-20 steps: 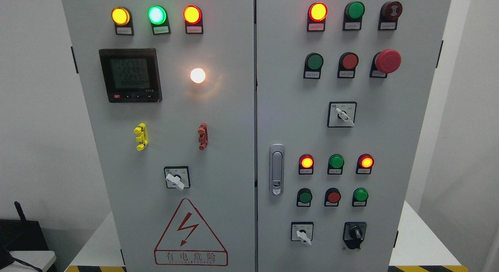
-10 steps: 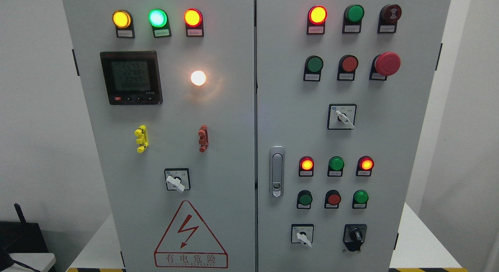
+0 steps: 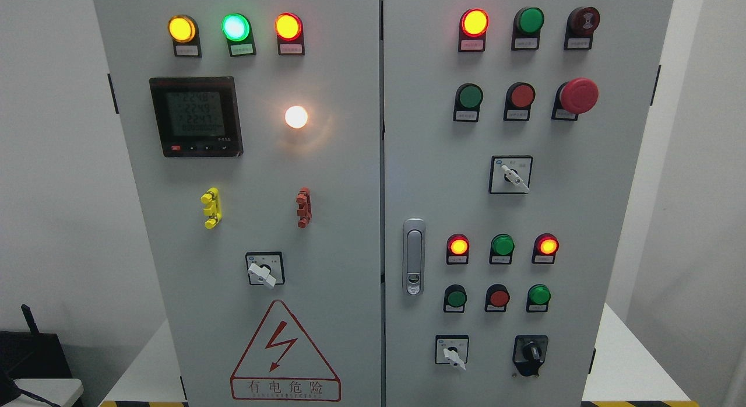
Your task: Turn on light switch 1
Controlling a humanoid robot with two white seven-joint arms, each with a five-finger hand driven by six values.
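Note:
A grey electrical cabinet with two doors fills the head view. On the left door [image 3: 326, 232] a round white lamp [image 3: 296, 116] glows. Below it a white rotary switch [image 3: 264, 270] points down to the right. Yellow [image 3: 182, 28], green [image 3: 235, 27] and red [image 3: 288, 26] indicator lamps are lit at the top left. The right door [image 3: 583, 220] has three more rotary switches [image 3: 511, 174], [image 3: 451, 350], [image 3: 530, 353] and rows of push buttons. Neither robot hand nor arm shows.
A digital meter [image 3: 196, 116] sits at upper left. A yellow clip [image 3: 210, 207] and a red clip [image 3: 303, 207] stick out of the left door. A red emergency stop [image 3: 577, 95] and a metal door handle [image 3: 414, 256] are on the right door. A warning triangle [image 3: 284, 351] is at the bottom.
The whole view shifted a few pixels down between one second ago and half a second ago. Since then nothing has moved. The lamps look the same.

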